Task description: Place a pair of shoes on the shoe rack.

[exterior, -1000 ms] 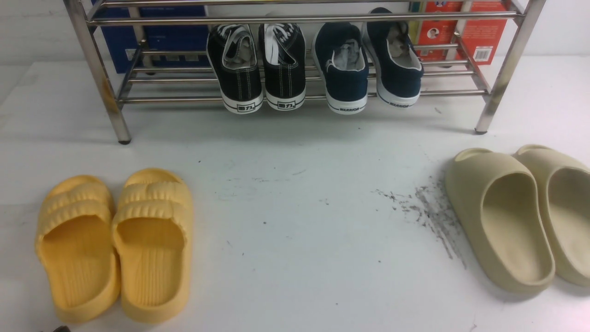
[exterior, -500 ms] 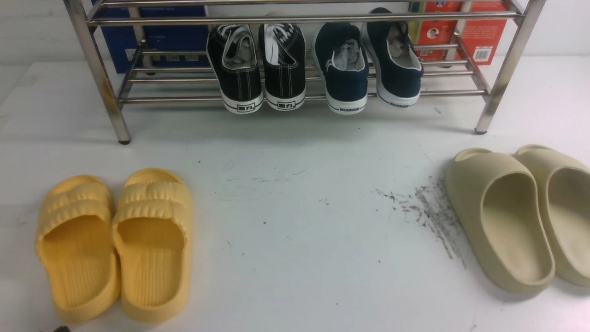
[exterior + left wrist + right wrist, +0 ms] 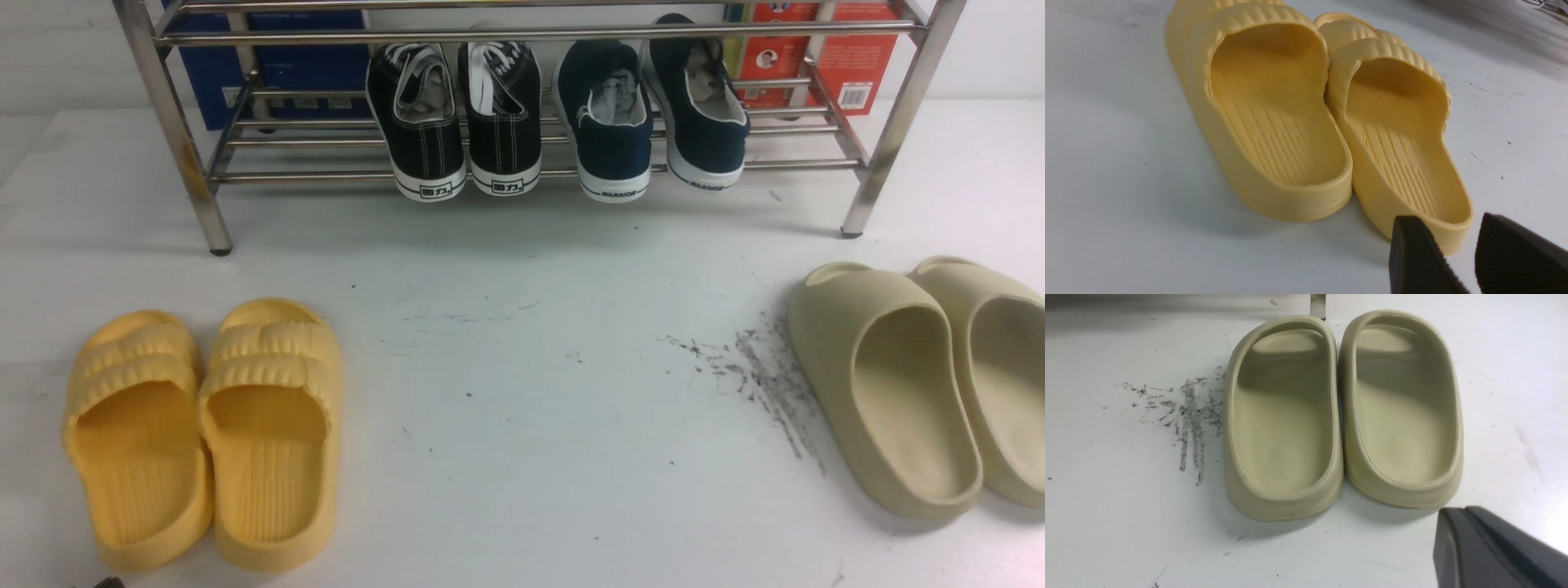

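Sneakers in navy-blue canvas with white rubber soles [image 3: 614,155], two in number, sit side by side on the lower tier of the wide shiny steel rack [image 3: 531,34], heels toward the near side. Left of them on that tier stand two black lace-up sneakers with white stitching [image 3: 424,147]. Nearer, on the white bench [image 3: 522,367], lie two yellow ribbed foam slides [image 3: 269,457] at the left and two beige foam clogs [image 3: 914,392] at the right, each pair touching. Behind the rack are blue packaging [image 3: 310,73] at the left and red packaging [image 3: 853,61] at the right.

Of two hands, the left hand [image 3: 1447,230] is spread, an empty gap between its dark fingers near the yellow slides; whether it touches one, I cannot tell. The right hand [image 3: 1461,512] has its fingers pressed together, holding nothing, near the beige clogs.
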You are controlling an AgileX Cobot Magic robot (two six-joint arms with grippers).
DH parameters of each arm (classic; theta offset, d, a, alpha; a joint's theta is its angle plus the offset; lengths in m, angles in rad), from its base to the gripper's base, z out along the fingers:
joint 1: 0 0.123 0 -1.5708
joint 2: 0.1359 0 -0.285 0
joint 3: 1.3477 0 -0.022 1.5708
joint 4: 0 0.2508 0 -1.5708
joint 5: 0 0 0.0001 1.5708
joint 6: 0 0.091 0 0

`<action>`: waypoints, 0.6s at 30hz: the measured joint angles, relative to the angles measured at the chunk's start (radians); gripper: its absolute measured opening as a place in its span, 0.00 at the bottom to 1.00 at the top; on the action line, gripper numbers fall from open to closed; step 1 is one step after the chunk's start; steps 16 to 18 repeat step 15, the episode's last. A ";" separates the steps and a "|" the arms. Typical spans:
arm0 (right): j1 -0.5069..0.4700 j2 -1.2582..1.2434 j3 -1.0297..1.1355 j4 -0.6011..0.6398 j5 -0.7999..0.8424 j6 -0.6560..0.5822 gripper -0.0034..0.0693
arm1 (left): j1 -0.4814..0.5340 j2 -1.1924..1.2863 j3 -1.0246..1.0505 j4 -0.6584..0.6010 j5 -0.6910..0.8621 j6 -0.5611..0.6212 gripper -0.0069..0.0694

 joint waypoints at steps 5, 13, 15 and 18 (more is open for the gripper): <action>0.000 0.000 0.000 0.000 0.000 0.000 0.10 | 0.000 0.000 0.000 0.000 0.000 0.000 0.40; 0.000 0.000 0.000 0.000 0.000 0.000 0.12 | 0.000 0.000 0.000 0.000 0.000 0.000 0.40; 0.000 0.000 0.000 0.000 0.000 0.000 0.12 | 0.000 0.000 0.000 0.000 0.000 0.000 0.40; 0.000 0.000 0.000 0.000 0.000 0.000 0.12 | 0.000 0.000 0.000 0.000 0.000 0.000 0.40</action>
